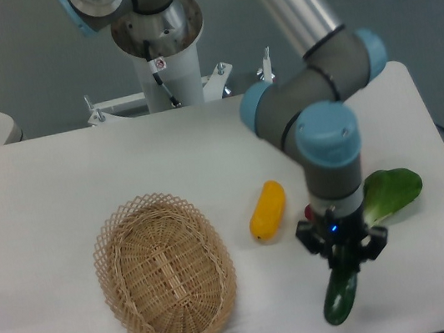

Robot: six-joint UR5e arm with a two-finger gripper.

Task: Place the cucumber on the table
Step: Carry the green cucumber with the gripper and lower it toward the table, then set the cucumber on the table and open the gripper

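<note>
The dark green cucumber (341, 298) hangs below my gripper (345, 268) near the front right of the white table (56, 184). The gripper's fingers are closed around the cucumber's upper end. The cucumber points down and slightly left; I cannot tell whether its lower tip touches the tabletop. The arm's wrist hides the top of the cucumber.
A woven wicker basket (165, 270) sits at the front left, with nothing visible in it. A yellow vegetable (267, 210) lies between basket and gripper. A light-green bok choy (391, 193) lies just right of the wrist. The table's front edge is close below the cucumber.
</note>
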